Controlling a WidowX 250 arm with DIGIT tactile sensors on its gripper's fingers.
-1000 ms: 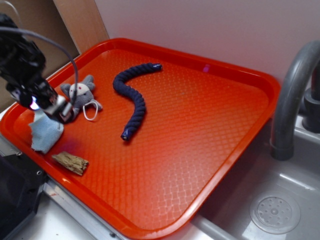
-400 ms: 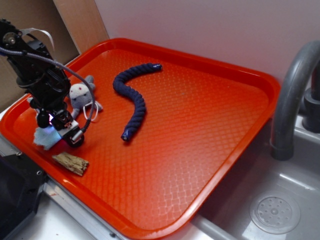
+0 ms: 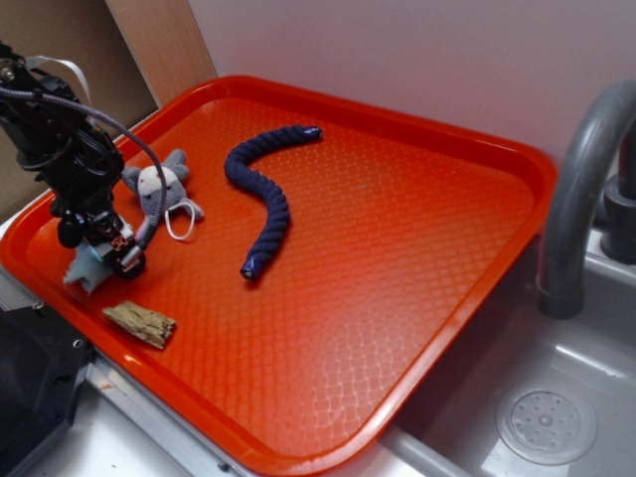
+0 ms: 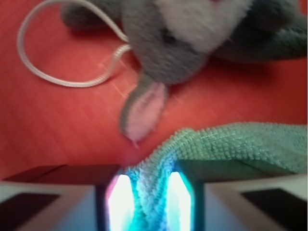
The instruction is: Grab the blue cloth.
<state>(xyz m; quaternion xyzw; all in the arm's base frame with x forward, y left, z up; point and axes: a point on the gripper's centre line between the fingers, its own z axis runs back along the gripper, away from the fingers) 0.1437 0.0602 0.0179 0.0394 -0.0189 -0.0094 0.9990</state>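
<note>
Pale wall [image 3: 417, 50], grey sink [image 3: 556, 397]

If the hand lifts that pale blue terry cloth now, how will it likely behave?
Probably floppy: the pale blue terry cloth bunches into a narrow fold between the hand's glowing fingers, so the rest should drape and hang. Its looped pile looks grippy, so slipping seems unlikely. It probably weighs little.

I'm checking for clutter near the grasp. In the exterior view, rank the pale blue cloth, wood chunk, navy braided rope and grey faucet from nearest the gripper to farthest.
From the gripper:
1. Pale blue terry cloth, pinched between its fingers.
2. Brown wood chunk, just in front, by the tray's near rim.
3. Navy braided rope, mid-tray.
4. Grey faucet, beyond the tray, over the sink.
</note>
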